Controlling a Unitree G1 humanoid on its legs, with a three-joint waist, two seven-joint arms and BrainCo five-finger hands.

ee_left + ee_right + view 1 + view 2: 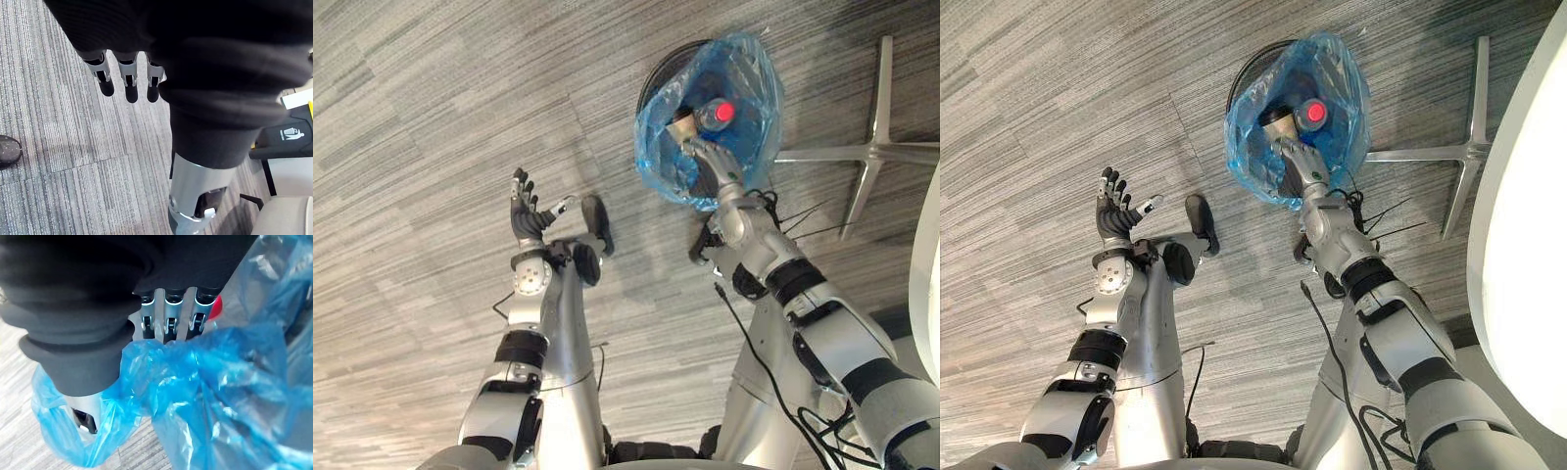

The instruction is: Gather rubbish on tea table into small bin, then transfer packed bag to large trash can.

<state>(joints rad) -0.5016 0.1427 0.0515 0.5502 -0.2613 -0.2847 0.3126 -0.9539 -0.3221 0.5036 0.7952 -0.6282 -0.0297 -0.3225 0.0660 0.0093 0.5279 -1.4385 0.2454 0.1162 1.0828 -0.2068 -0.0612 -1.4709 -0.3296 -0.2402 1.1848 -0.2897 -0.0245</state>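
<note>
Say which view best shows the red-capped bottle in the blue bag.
The right eye view: the bottle sits in the blue bag, red cap facing the camera, beside the right hand. The left eye view matches; the right wrist view catches a sliver of red cap.

The blue bag (759, 127) conceals most of the dark bin (656, 73), the body of the red-capped bottle (723, 112) and part of the right hand (717, 162); the white table (1528, 245) is cropped by the frame edge.
</note>
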